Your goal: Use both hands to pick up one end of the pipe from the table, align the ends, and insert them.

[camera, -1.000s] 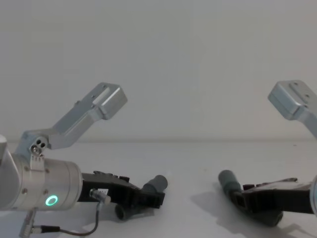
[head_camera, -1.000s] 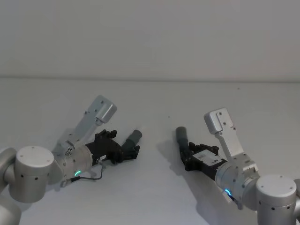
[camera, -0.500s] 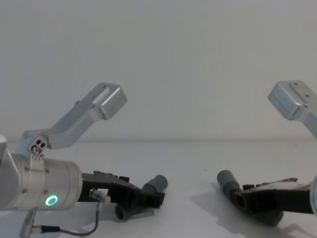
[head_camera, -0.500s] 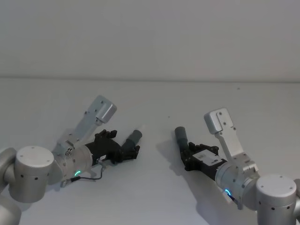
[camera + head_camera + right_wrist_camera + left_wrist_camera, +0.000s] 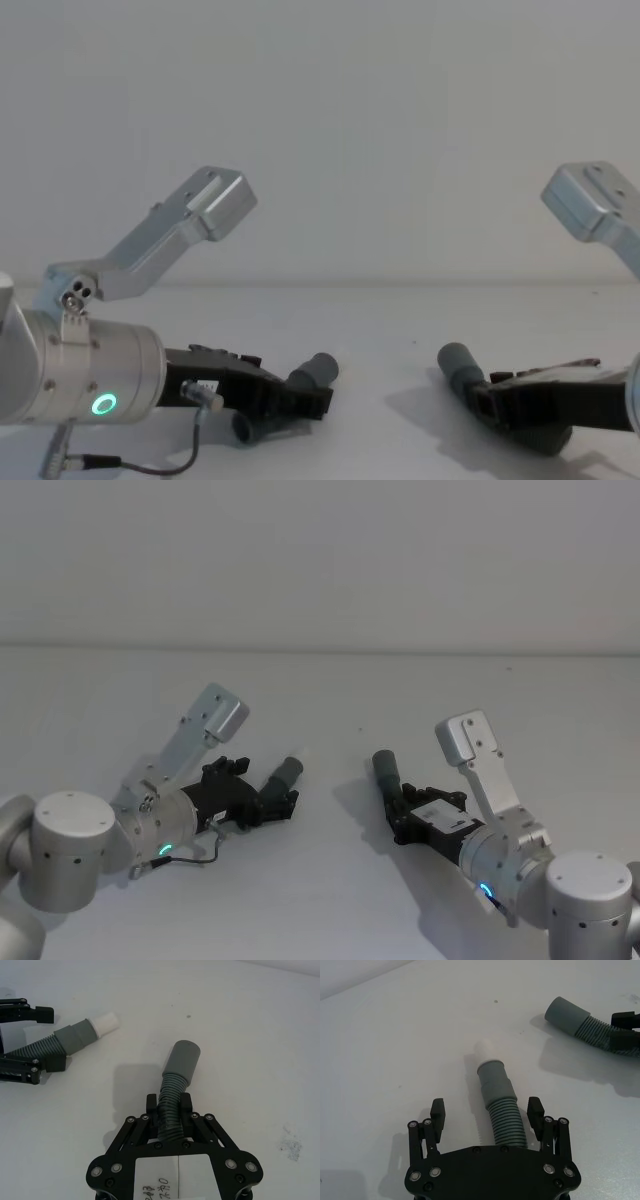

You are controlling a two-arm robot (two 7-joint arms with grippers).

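Your right gripper is clamped on the hose. Your left gripper straddles the tube, jaws wide. Grasping, aligning and inserting remain.

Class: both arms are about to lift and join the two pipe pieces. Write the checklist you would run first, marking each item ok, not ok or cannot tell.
1. Right gripper shut on the hose: ok.
2. Left gripper shut on the tube: not ok; it is open, astride the tube.
3. Tube's white tip free of the gripper and uncovered: ok.
4. Hose's cuff in line with the tip: not ok; the two ends point along different lines.
5. Cuff's bore open and unblocked: cannot tell.
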